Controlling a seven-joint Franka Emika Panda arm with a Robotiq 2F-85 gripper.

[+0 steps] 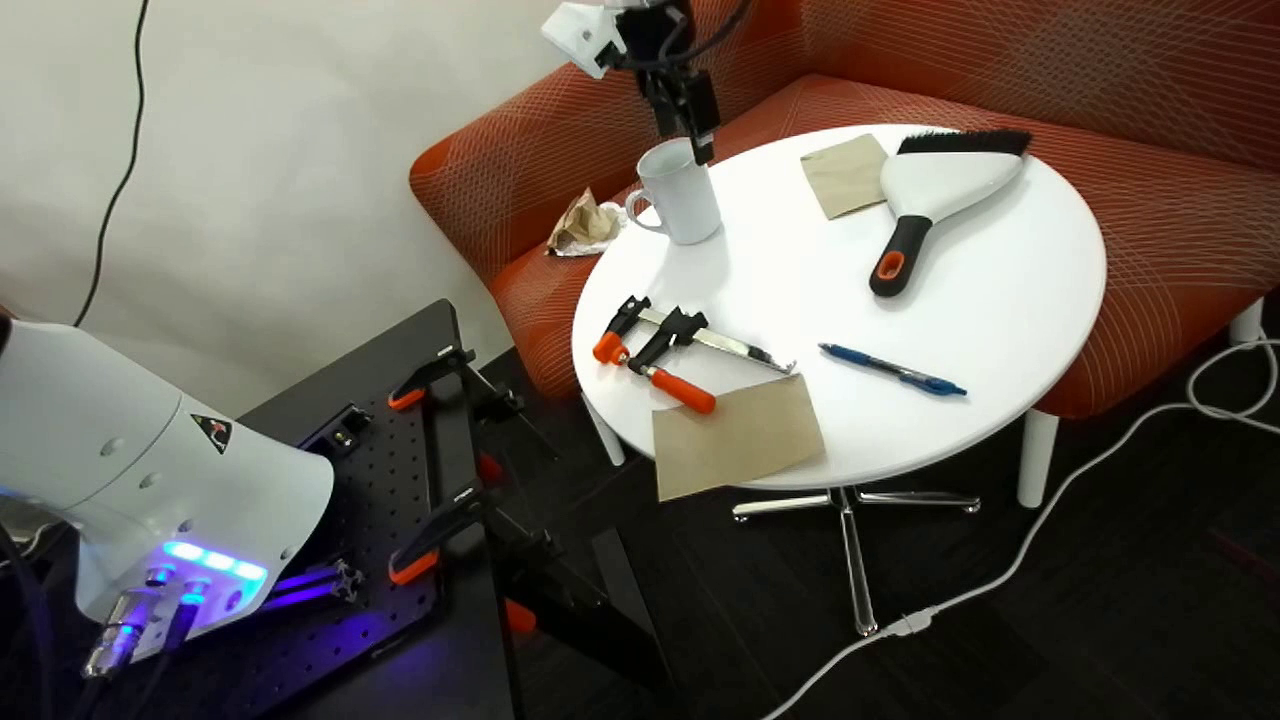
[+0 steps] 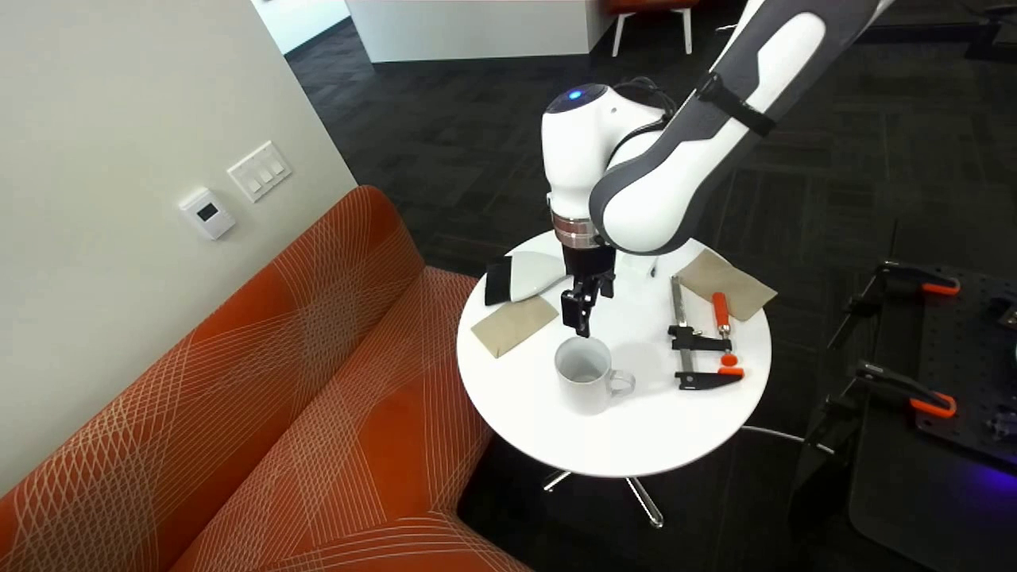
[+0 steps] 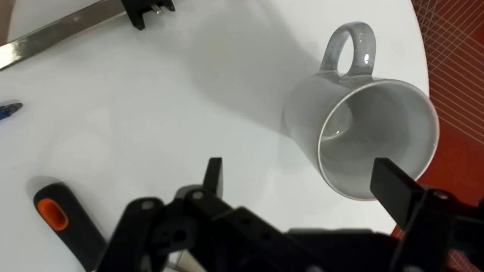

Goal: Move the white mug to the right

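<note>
The white mug (image 1: 685, 205) stands upright near the table's edge, beside the sofa. It also shows in an exterior view (image 2: 584, 395), with its loop handle pointing toward the clamp. My gripper (image 1: 687, 143) is above the mug, well clear of its rim. In an exterior view the gripper (image 2: 594, 313) hangs just behind the mug's rim. In the wrist view my gripper (image 3: 298, 161) is open with nothing between its fingers. The right finger overlaps the opening of the mug (image 3: 308, 113); the left finger is over bare table. Contact cannot be told.
The round white table (image 1: 760, 290) also holds a bar clamp (image 1: 700, 330), a blue pen (image 1: 890, 369), a brush with a black handle (image 1: 945, 185) and two beige pads (image 1: 740, 440) (image 1: 845, 175). The orange sofa (image 2: 381, 381) borders the table. A crumpled bag (image 1: 585, 222) lies on the sofa.
</note>
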